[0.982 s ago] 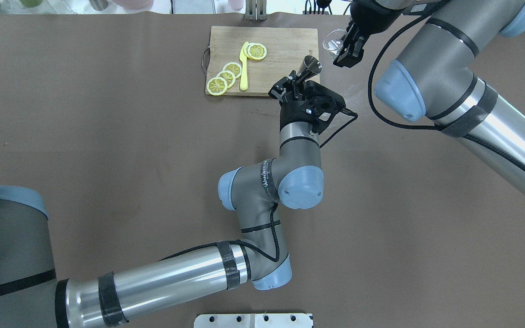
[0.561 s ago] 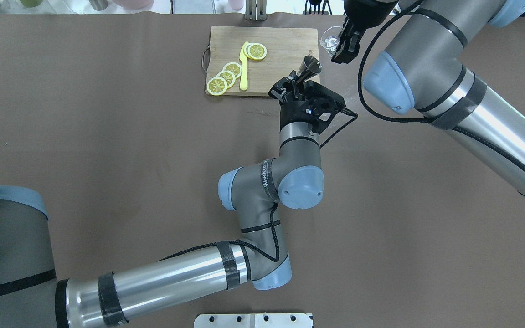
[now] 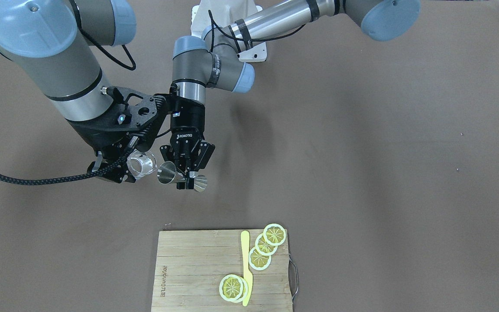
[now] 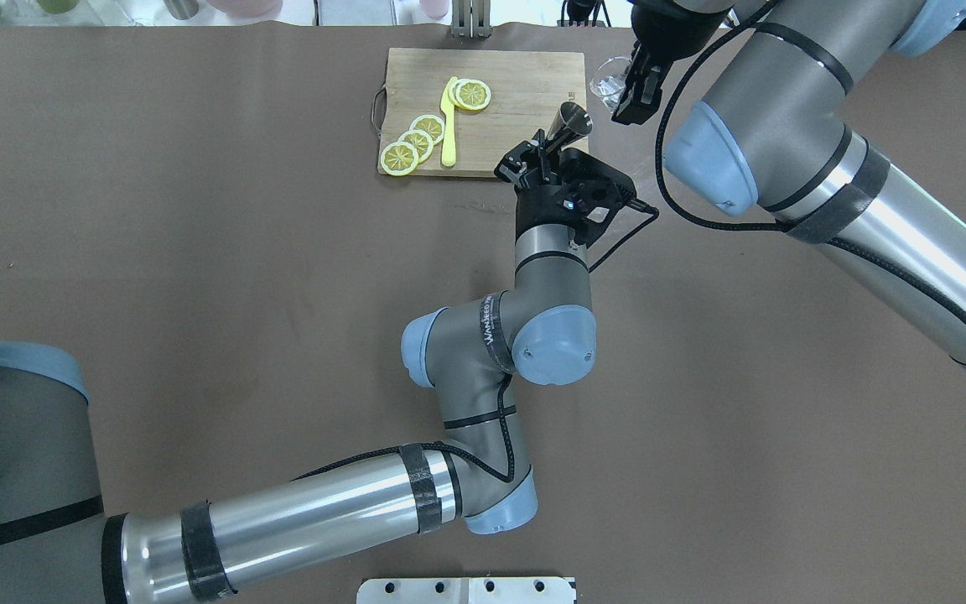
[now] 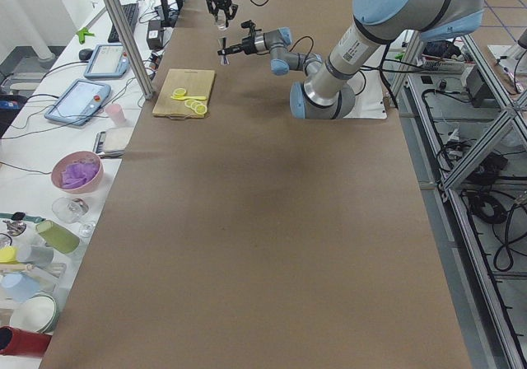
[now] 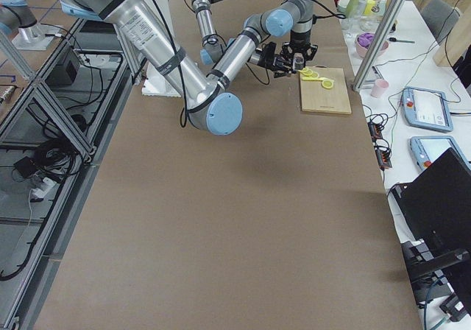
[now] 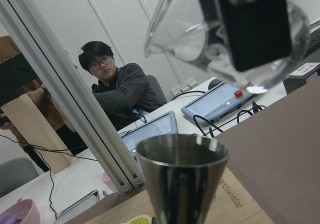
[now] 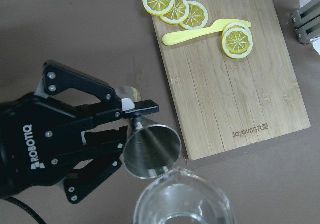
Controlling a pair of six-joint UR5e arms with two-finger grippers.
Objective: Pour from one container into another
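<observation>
My left gripper [image 3: 185, 173] is shut on the waist of a steel jigger [image 3: 167, 172], whose open cone [image 8: 151, 149] faces up. My right gripper [image 3: 121, 169] is shut on a clear glass pitcher [image 3: 142, 164], held tilted just beside and above the jigger. In the left wrist view the glass pitcher [image 7: 220, 34] hangs over the jigger's [image 7: 182, 174] rim, spout down-left, with a black finger [image 7: 255, 24] across it. Overhead, the jigger [image 4: 573, 122] sits at the board's right edge, the pitcher [image 4: 609, 80] just right of it. I cannot tell whether the pitcher holds liquid.
A wooden cutting board [image 4: 516, 84] lies at the table's far side, carrying several lemon slices [image 4: 416, 138] and a yellow knife [image 4: 448, 126]. Cups and bowls stand along the far bench [image 5: 78, 175]. A person sits beyond the table [image 7: 115, 89].
The right arm shifted slightly, keeping the glass pitcher in nearly the same place. The left arm and jigger have stayed still.
</observation>
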